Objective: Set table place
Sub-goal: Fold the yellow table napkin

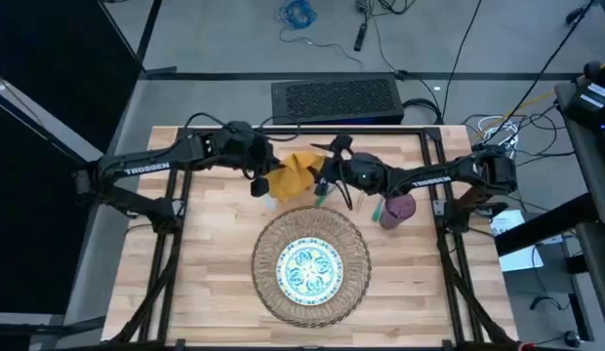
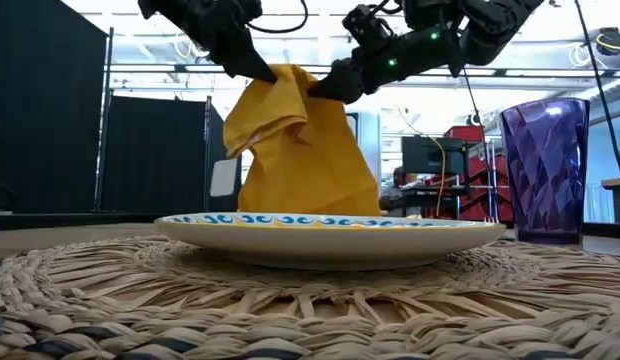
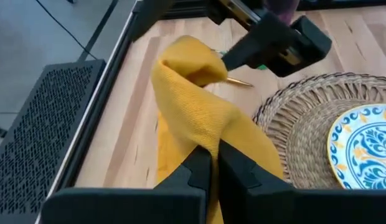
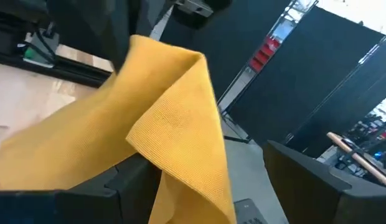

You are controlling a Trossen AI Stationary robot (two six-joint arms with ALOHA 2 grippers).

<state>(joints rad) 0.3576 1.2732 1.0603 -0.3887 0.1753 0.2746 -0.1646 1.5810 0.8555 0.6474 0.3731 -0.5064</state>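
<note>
Light wood-plank table (image 1: 205,283) with black frame; grey floor, a perforated black box and dark curtain panels behind.

Napkin (image 1: 295,174): mustard-yellow cloth, lifted off the tabletop at the far middle of the table, just beyond the mat's far rim. Hangs in loose folds, held up by the left gripper alone.

Left gripper (image 1: 259,181): fingers closed on one edge of the napkin; in its wrist view the two dark fingers meet with the cloth pinched between them. Arm reaches level from the left side toward centre, wrist bent down at the cloth.

Right gripper (image 1: 327,181): open at the opposite upper fold. Arm stretches in from the right, forearm nearly horizontal, angled down at the end, green lights showing near the wrist in the low view.

Mat (image 1: 356,255): large round woven straw, centre-near, flat on the table.

Plate (image 1: 309,268): small, blue-green patterned, centred on the mat.

Cup (image 1: 396,210): purple faceted, right of the mat's far edge, beneath the right arm; stands upright in the low view.

Cutlery (image 1: 322,193): green-handled piece beside the napkin, partly hidden.
</note>
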